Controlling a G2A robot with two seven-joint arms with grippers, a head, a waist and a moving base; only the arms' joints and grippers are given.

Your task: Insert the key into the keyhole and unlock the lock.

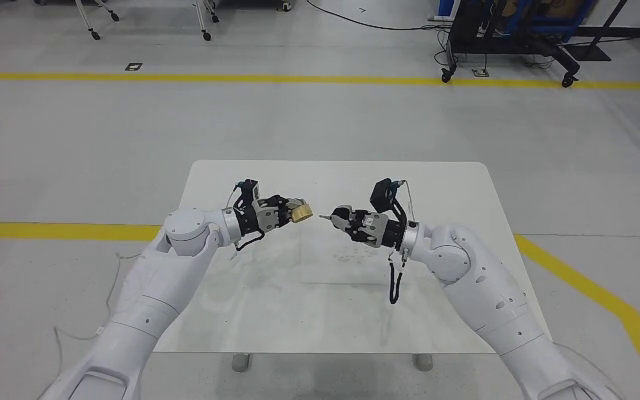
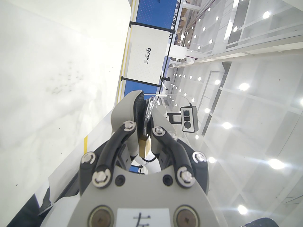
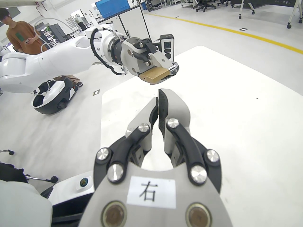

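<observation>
We see the left gripper (image 1: 288, 211) clamped on the brass lock (image 3: 155, 74), with the brass body held between its fingers and the silver shackle up by the fingertips. Facing it, the right gripper (image 3: 159, 99) has its fingers pressed together on the key (image 1: 323, 218), a thin grey tip poking forward from them. That tip sits near the lock but apart from it, and we cannot tell how it lines up with the keyhole. Both grippers hang above the white table (image 1: 440, 300) beneath them
</observation>
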